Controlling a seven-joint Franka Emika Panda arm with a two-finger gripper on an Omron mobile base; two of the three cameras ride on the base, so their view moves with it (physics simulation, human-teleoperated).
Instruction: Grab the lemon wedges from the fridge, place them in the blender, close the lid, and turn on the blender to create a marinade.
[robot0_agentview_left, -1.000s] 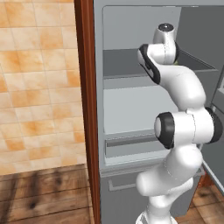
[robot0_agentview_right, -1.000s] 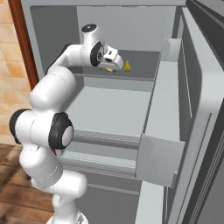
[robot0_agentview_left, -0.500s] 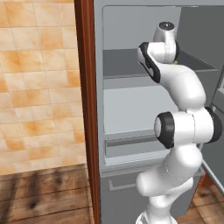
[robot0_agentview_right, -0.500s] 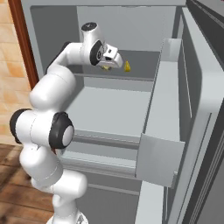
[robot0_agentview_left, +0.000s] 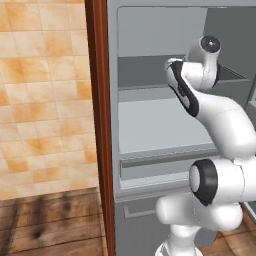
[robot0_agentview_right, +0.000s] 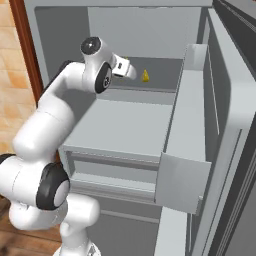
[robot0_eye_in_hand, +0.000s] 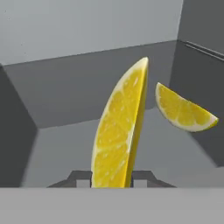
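Inside the open fridge (robot0_agentview_right: 197, 115), the robot's gripper (robot0_eye_in_hand: 112, 178) is clamping its jaws on one lemon wedge (robot0_eye_in_hand: 118, 142) for the blender; another wedge (robot0_eye_in_hand: 183, 110) is lying just beside on the shelf (robot0_eye_in_hand: 65, 144).

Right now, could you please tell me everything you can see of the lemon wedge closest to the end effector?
The nearer lemon wedge is bright yellow, with pale glossy pulp on its cut face and a thin smooth rind along its curved edge. It stands upright, its tip pointing up, its lower end clamped between the two dark fingertips of the end effector. It sits inside the pale grey fridge, apart from the other wedge.
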